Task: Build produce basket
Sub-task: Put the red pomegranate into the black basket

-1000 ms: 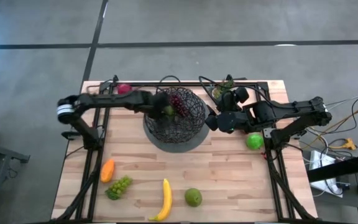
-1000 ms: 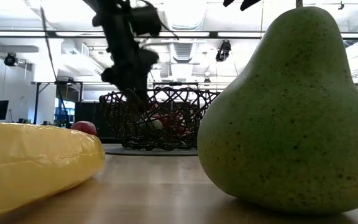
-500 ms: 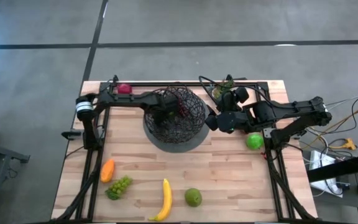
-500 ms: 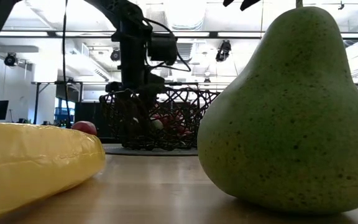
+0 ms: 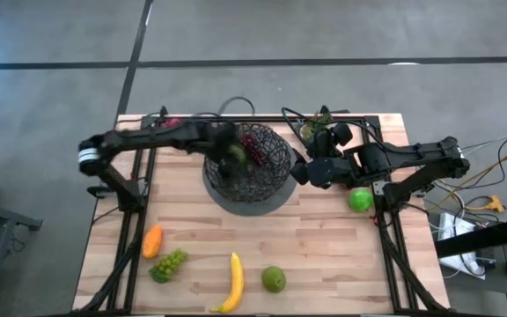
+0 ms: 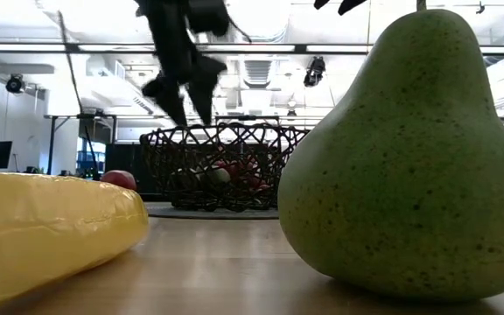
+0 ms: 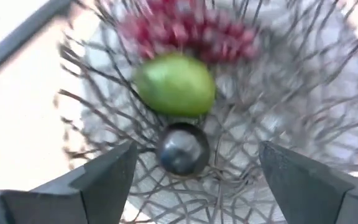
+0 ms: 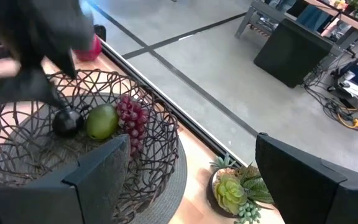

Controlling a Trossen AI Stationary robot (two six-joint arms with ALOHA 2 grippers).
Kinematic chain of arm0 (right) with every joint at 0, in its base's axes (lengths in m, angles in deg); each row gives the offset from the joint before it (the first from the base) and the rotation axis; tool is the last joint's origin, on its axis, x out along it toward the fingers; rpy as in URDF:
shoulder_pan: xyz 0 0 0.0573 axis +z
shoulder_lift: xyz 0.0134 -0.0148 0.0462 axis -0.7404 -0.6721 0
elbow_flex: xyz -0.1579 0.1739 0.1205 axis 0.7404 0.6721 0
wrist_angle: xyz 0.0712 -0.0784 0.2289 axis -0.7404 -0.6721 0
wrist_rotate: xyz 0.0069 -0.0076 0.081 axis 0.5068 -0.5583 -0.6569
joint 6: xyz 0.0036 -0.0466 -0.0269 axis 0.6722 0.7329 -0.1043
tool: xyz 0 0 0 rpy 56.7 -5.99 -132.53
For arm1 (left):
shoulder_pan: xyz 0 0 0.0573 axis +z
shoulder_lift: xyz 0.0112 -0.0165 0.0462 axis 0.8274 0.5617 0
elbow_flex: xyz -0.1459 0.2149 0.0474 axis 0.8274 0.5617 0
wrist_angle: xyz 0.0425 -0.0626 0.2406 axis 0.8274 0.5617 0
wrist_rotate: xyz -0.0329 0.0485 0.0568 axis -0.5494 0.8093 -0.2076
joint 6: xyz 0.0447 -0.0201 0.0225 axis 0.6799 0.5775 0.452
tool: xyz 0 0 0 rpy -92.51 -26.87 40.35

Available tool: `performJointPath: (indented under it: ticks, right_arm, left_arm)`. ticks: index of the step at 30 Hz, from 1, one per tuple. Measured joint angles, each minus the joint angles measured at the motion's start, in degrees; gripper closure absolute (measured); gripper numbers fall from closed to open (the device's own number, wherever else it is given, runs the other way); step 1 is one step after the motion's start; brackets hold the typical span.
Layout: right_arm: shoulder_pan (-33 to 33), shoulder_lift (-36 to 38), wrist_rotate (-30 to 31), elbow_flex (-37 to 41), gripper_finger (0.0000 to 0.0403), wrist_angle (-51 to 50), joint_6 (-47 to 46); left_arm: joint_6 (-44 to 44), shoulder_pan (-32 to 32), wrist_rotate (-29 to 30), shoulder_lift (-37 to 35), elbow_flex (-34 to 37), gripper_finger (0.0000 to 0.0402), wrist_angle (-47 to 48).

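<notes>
Wire basket (image 5: 247, 164) on the table's far side is now holding purple grapes (image 8: 131, 118), a lime (image 7: 175, 84) and a dark avocado (image 7: 183, 149); left gripper (image 6: 185, 90), fingers apart, is lifting away empty after releasing

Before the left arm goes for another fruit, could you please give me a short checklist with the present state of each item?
1. Left tool open, holding nothing: ok.
2. Left tool above the basket rim: ok.
3. Green fruit and purple grapes lie inside the basket: ok.
4. Right tool open beside the basket, not touching it: ok.
5. Banana, green grapes, orange piece unobstructed on the table: ok.
</notes>
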Motion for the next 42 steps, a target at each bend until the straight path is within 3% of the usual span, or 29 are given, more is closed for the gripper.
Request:
performJointPath:
  ticks: [5, 11, 20, 26, 31, 42]
  right_arm:
    - [0.0, 0.0, 0.0, 0.0, 0.0074, 0.0, 0.0]
    - [0.0, 0.0, 0.0, 0.0, 0.0074, 1.6, 0.0]
    - [0.0, 0.0, -0.1, 0.0, 0.0074, 2.6, 0.1]
    - [0.0, 0.0, -0.2, 0.0, 0.0074, 2.6, 0.0]
    - [0.0, 0.0, -0.3, 0.0, 0.0074, 2.6, 0.0]
    - [0.0, 0.0, -0.7, 0.0, 0.0074, 4.6, -0.1]
  left_arm:
    - [-3.6, 2.9, 4.9, -9.2, 1.2, 0.0082, 4.4]
    - [-4.3, 14.9, 5.8, -14.0, 4.2, 0.0082, 10.3]
    - [3.0, 34.5, 4.3, -10.3, 8.8, 0.0082, 7.4]
    - [6.4, 43.4, -2.3, -5.0, 9.4, 0.0081, 0.1]
    - [6.5, 46.5, -1.5, 0.1, 9.3, 0.0081, -4.3]
    - [6.7, 46.7, -0.8, 7.4, 9.6, 0.0081, -8.7]
